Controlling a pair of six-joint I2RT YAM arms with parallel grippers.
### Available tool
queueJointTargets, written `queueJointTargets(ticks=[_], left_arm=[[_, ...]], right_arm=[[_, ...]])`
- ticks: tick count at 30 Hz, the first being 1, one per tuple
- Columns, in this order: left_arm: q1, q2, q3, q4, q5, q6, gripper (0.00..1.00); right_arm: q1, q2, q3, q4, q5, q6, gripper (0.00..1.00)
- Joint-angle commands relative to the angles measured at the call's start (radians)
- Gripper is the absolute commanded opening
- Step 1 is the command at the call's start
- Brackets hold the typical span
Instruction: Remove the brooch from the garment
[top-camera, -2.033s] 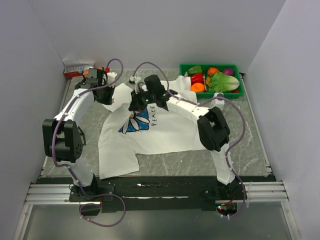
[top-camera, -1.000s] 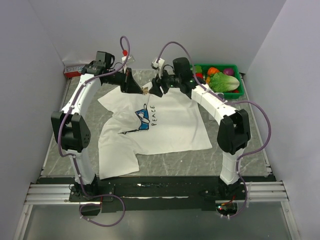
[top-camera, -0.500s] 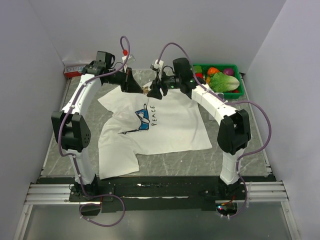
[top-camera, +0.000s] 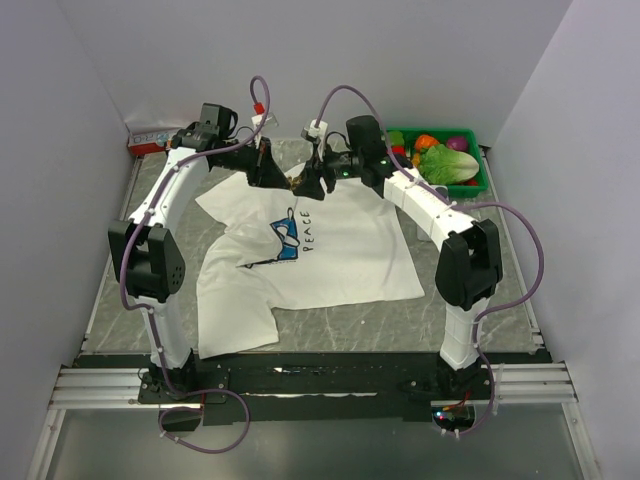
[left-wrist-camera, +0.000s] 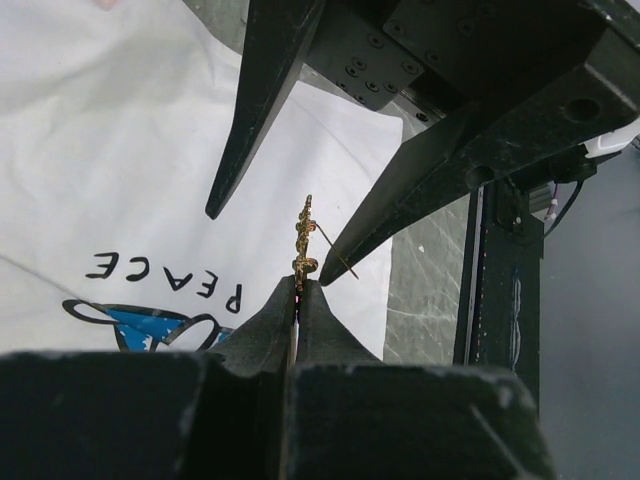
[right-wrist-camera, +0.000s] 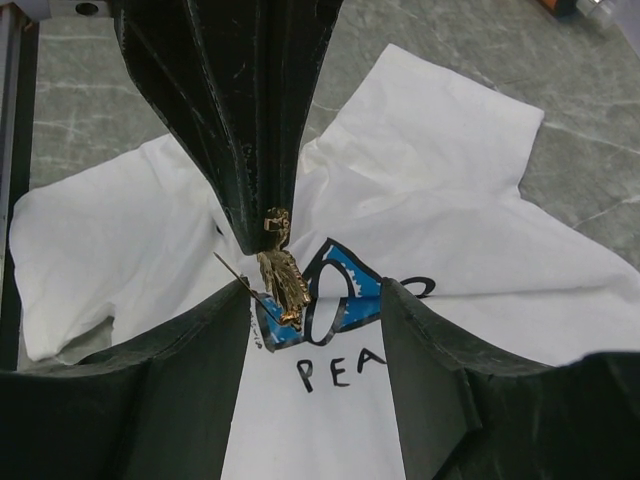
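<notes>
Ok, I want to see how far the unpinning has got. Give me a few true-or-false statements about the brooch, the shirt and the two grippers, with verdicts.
1. The left gripper is shut on the brooch. True.
2. The right gripper is clamped on the brooch. False: its jaws stand open, one finger on either side of the brooch.
3. The brooch is pinned into the garment. False: it is held in the air above the shirt, which lies on the table.
4. The green basket at the far right holds vegetables. True.
</notes>
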Motion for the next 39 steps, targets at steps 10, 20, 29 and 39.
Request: queueJointTargets(ticks=[10, 20, 29, 39], left_arm=[[-0.005, 0.004, 0.037, -0.065, 0.029, 0.132, 0.01], [-0.006, -0.001, 0.019, -0.088, 0.053, 0.180, 0.01], [-0.009, -0.009, 0.010, -0.103, 0.050, 0.195, 0.01], [-0.015, -0.006, 0.016, -0.104, 0.044, 0.189, 0.01]], right_arm=[[0.002, -0.105, 0.015, -0.088, -0.071, -0.036, 0.61], [-0.003, -0.083, 0.035, -0.122, -0.076, -0.028, 0.59], [-0.002, -0.063, 0.033, -0.067, -0.057, 0.050, 0.49], [-0.003, -0.051, 0.029, -0.049, -0.060, 0.078, 0.41]])
